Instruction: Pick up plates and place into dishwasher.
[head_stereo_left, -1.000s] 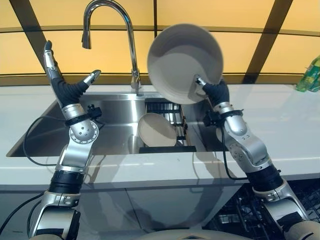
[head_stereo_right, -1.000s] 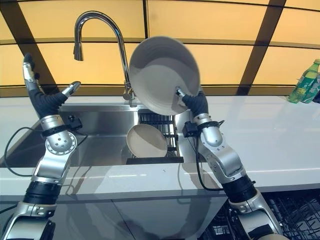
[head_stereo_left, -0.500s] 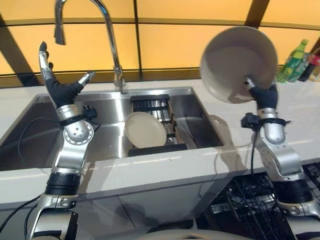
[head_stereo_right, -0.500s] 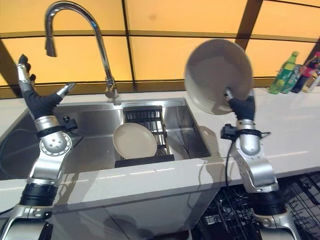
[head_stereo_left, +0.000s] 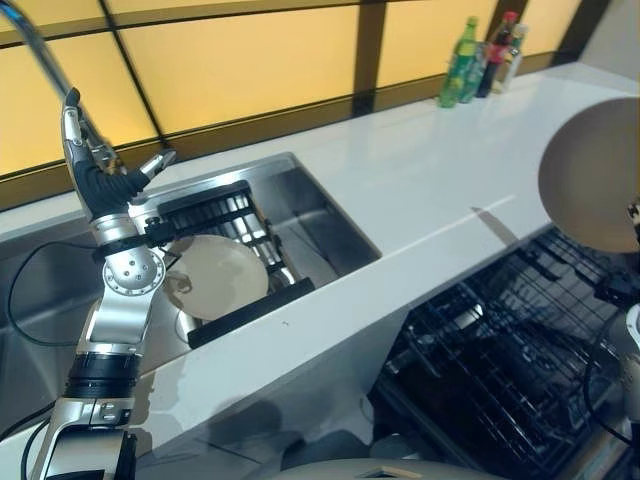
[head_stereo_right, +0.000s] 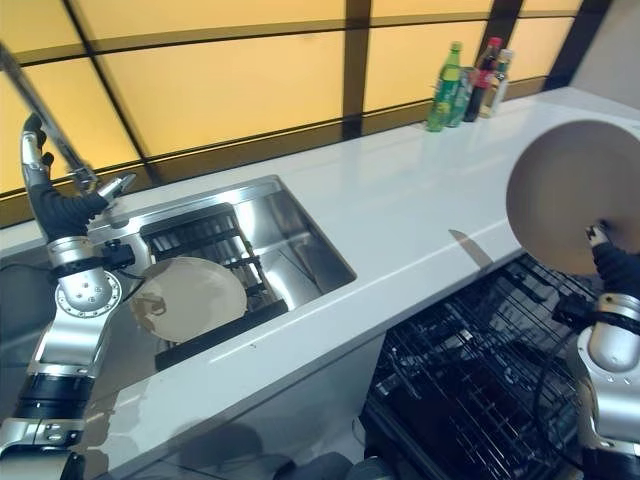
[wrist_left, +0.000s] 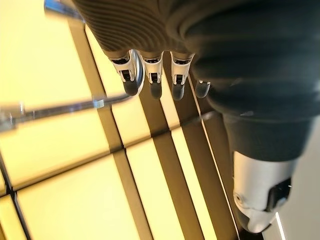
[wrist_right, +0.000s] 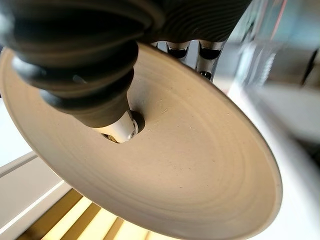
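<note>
Now we see right hand fingers pinching plate at frame right, above dishwasher rack; left hand released.

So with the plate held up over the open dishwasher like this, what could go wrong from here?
1. The right hand pinches the plate only from one side, thumb on one face and fingers behind, so it could pivot or slip out.
2. Below it is the dishwasher rack of thin wires; lowered at a bad angle, the plate may knock a wire instead of seating.
3. The countertop edge lies close beside the plate, so a swing could clip it.
</note>
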